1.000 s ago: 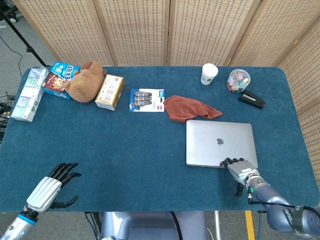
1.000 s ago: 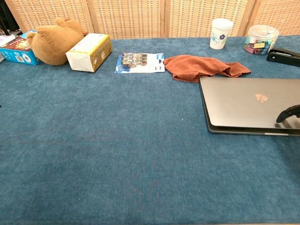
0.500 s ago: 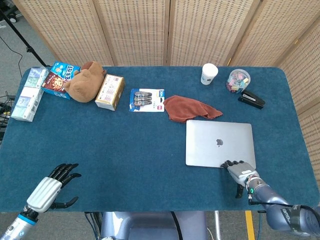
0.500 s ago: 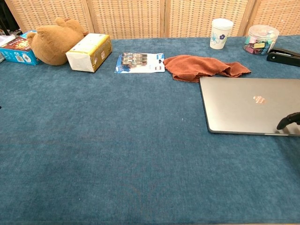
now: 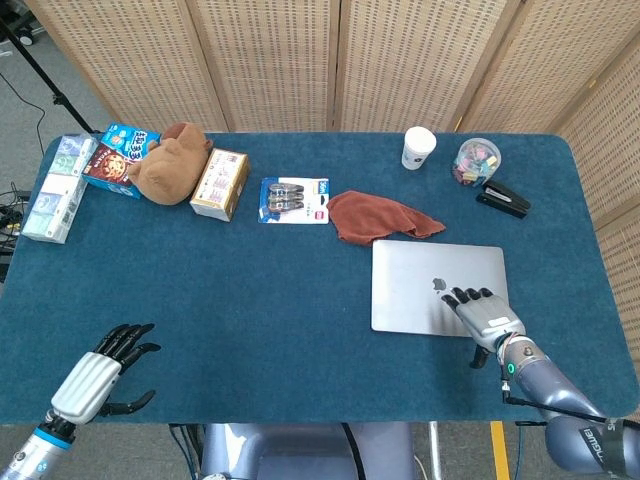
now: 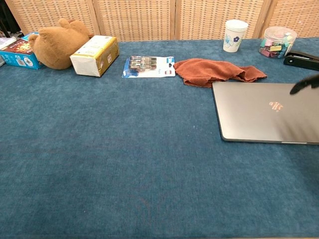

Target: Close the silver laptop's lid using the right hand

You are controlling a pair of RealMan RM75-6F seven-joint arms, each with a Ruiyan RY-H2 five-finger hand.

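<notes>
The silver laptop (image 5: 425, 285) (image 6: 259, 109) lies flat on the blue table with its lid down, logo facing up. My right hand (image 5: 483, 313) hovers over the lid's near right part with fingers spread and nothing in it; in the chest view only a blurred dark fingertip (image 6: 305, 83) shows at the right edge, above the lid. My left hand (image 5: 100, 372) stays at the table's near left edge, fingers apart and empty; the chest view does not show it.
A rust cloth (image 5: 380, 216) touches the laptop's far edge. Behind stand a paper cup (image 5: 418, 148), a jar of clips (image 5: 475, 160) and a black stapler (image 5: 502, 200). A battery pack (image 5: 294, 199), a yellow box (image 5: 220, 183), a plush toy (image 5: 168, 163) and boxes (image 5: 115, 158) line the far left.
The lid went from slightly ajar to fully flat. My right hand then lifted from the laptop's near edge and now hovers higher over the lid. The left hand barely moved.
</notes>
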